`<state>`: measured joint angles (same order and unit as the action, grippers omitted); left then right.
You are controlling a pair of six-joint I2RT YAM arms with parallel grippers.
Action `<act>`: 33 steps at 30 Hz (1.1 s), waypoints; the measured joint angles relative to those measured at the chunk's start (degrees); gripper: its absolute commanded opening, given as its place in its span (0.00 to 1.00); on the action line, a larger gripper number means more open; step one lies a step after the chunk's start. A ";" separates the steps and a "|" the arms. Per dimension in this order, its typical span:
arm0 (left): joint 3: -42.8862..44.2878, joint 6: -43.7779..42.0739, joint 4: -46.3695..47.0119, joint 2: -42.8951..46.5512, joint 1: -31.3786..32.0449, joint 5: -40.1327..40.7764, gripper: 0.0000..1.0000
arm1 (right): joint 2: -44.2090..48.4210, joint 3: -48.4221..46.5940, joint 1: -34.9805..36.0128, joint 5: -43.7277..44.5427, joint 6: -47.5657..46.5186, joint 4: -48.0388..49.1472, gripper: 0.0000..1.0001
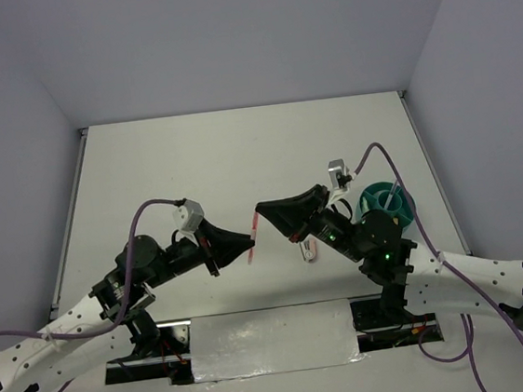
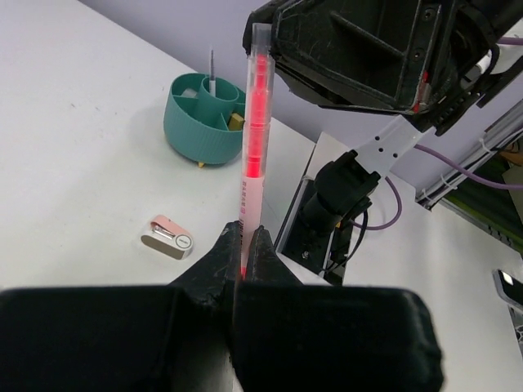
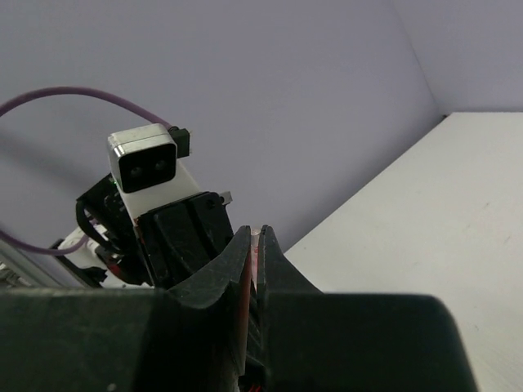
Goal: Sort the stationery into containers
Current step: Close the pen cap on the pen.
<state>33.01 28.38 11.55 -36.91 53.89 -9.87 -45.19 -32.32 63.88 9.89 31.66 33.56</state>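
The pink-red pen (image 2: 252, 147) was held in mid-air above the surface (image 2: 82, 163). It was pinched near its middle by the left claw (image 2: 243, 242) and apparently at its top by the right claw (image 3: 255, 242). One grip should be eased only once the other was judged firm. The pen could then be carried upright to the teal cup (image 2: 200, 135).

The left arm (image 1: 64, 324) and right arm (image 1: 476, 276) wear white shells dotted with small holes over black joints, each with a purple cable (image 1: 142, 218) looping to a white-and-grey wrist camera (image 1: 188, 213), while the left gripper (image 1: 252, 244) and right gripper (image 1: 259, 208) are matte black wedges with tapering jaws.
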 measured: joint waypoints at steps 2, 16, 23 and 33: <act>-0.07 -0.59 0.09 0.61 0.09 -0.33 0.00 | -0.04 0.00 0.11 -1.11 -0.28 0.72 0.08; -1.07 -4.46 4.15 0.90 0.33 -2.12 0.00 | 0.35 -2.71 0.48 -7.89 -2.14 -0.11 0.29; -1.53 -4.48 4.98 1.05 0.33 -1.95 0.00 | 0.70 -3.41 0.59 -10.45 -3.23 -0.72 0.49; -1.53 -4.44 4.96 1.73 0.31 -1.29 0.00 | 1.46 -3.76 0.76 -10.95 -5.97 -1.81 0.61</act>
<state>31.48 23.94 16.51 -35.18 54.19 -11.16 -43.72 -36.07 64.64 -1.06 25.69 31.75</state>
